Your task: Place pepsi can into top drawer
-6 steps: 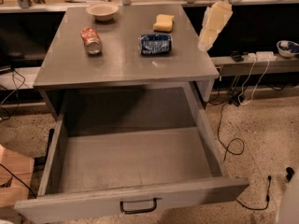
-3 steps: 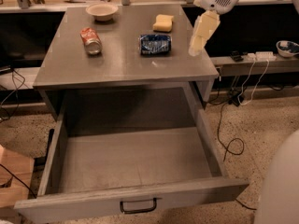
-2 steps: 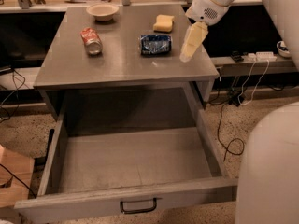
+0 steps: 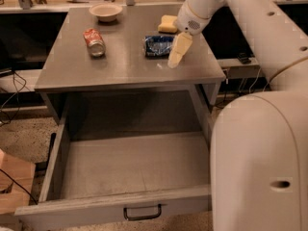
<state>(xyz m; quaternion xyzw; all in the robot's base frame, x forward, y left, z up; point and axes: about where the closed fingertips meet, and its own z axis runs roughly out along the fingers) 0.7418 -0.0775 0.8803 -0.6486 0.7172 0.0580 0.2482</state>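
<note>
Cream gripper (image 4: 174, 59), grip unreadable to us, hovers just right of the small blue pepsi can (image 4: 158, 45); centre over it before lowering.

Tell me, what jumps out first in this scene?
The huge white robot arm fills the right side, reaching over the grey table. Its gripper hangs low just right of the blue pepsi can, which lies on the tabletop. Below the tabletop, the top drawer stands pulled wide open towards the camera.
</note>
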